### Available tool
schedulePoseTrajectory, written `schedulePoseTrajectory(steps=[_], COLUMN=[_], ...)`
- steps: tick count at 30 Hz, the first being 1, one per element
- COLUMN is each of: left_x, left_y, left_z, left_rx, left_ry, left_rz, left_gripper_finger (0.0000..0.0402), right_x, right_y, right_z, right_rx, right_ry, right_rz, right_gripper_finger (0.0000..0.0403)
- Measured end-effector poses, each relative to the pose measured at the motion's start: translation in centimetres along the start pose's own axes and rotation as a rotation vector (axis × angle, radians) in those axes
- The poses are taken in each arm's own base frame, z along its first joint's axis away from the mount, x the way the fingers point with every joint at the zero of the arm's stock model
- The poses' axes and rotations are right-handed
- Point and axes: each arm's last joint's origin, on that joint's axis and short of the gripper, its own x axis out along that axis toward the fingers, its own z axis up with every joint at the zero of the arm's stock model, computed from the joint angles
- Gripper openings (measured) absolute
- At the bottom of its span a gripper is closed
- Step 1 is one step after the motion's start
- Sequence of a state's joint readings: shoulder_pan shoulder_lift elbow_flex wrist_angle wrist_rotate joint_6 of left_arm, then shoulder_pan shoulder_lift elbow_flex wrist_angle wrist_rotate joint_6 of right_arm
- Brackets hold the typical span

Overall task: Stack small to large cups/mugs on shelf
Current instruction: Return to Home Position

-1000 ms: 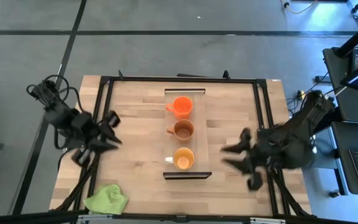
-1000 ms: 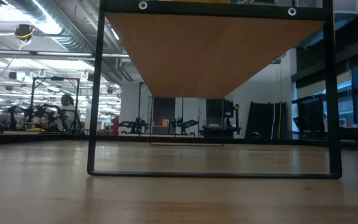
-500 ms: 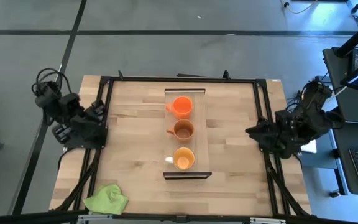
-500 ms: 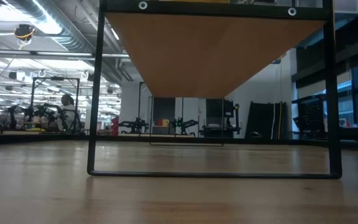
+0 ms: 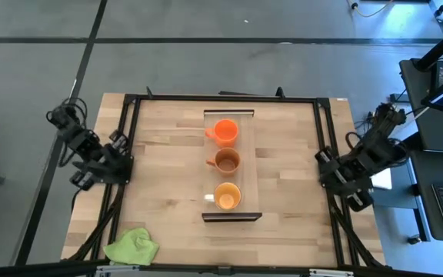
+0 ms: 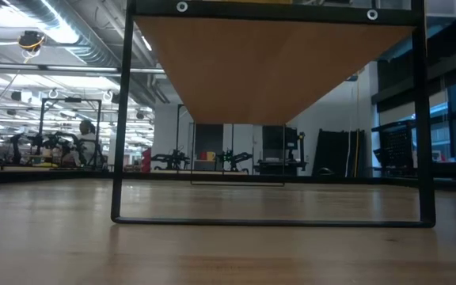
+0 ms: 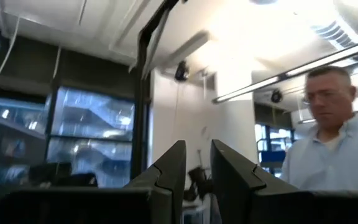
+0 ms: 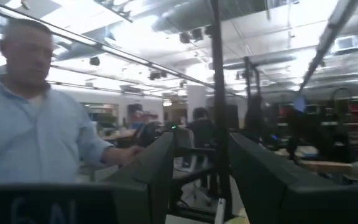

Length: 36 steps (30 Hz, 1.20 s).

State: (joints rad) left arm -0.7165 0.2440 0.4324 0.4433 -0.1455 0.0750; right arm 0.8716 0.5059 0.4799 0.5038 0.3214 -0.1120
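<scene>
Shelf [image 5: 247, 146] runs near-to-far down the middle of the tabletop [image 5: 168, 154], raised on a dark frame [image 6: 119, 158]. Three vessels stand on it in a row, set apart: orange mug [image 5: 224, 131] at the far end, brown mug [image 5: 227, 161] in the middle, yellow cup [image 5: 227, 197] nearest. Lime-green cloth [image 5: 133, 246] lies at the near left corner.

Left arm [image 5: 91, 154] is folded at the left edge; left tool [image 7: 197, 146] empty, only a narrow gap between the fingers. Right arm [image 5: 356, 165] is folded at the right edge; right tool [image 8: 201, 140] empty, fingers wider apart. A person in a light-blue shirt [image 8: 30, 143] is in the room.
</scene>
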Motion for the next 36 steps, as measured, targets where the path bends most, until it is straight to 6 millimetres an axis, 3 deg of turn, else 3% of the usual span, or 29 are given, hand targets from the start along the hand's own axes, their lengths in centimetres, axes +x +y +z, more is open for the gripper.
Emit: schedulePoseTrajectory(steps=[5,12,17,25,32,36], left_x=[-2.4,-5.3,-5.4,-6.4,-7.0,-7.7], left_y=[0.3,1.0,1.7,3.2,4.3,4.8], left_z=[-4.4,-8.3,-9.2,-12.8,-13.0,-13.9], left_rx=[0.004,0.037,0.001,-0.142,-0.041,-0.07], left_ry=[0.002,-0.103,-0.01,0.329,0.337,0.412], left_rz=[0.013,0.094,0.18,0.434,0.67,0.802], left_gripper_finger=[0.0069,0.0069,0.0069,0.0069,0.0069,0.0069], right_x=[-2.1,-5.3,-5.8,-5.8,-6.0,-6.3], right_y=[-0.6,-1.4,-1.6,-2.0,-2.1,-2.2], right_z=[-3.4,-7.7,-8.7,-10.6,-12.0,-12.8], right_rx=[-0.004,-0.004,0.007,-0.042,-0.12,-0.101], right_ry=[-0.063,-0.172,-0.14,0.047,0.201,0.276], right_rz=[-0.01,-0.019,-0.07,-0.222,-0.27,-0.338], right_gripper_finger=[0.0156,0.0156,0.0156,0.0156,0.0156,0.0156])
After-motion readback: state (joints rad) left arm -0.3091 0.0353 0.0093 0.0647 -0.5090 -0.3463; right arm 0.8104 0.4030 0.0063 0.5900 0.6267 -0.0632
